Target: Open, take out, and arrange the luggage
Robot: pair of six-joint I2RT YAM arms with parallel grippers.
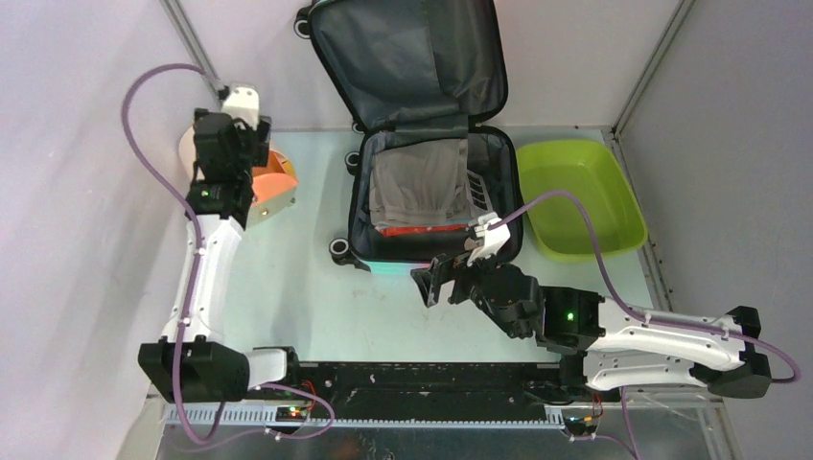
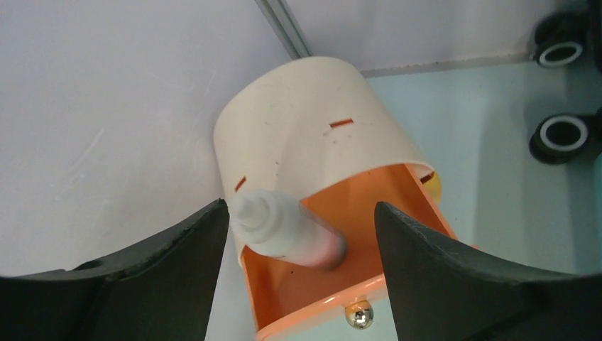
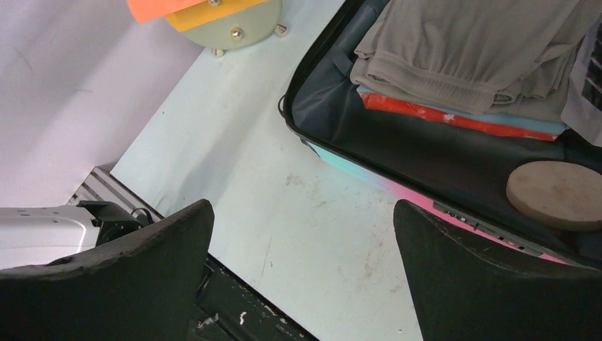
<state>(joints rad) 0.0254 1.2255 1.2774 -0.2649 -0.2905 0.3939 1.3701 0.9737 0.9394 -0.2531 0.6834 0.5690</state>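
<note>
The luggage lies open at the table's back centre, its lid leaning on the back wall. In it are folded grey clothes over a red item. My right gripper is open and empty just in front of the luggage's near edge. The right wrist view shows its jaws wide apart over bare table, with the pink-teal shell, grey clothes, red item and a round beige disc. My left gripper is open above the cream-and-orange cylinder.
The cylinder's orange drawer is pulled out with a white tube lying in it, between my left jaws. A lime-green tub stands right of the luggage. Two luggage wheels show at the left wrist view's right edge. Walls close in on the left and back.
</note>
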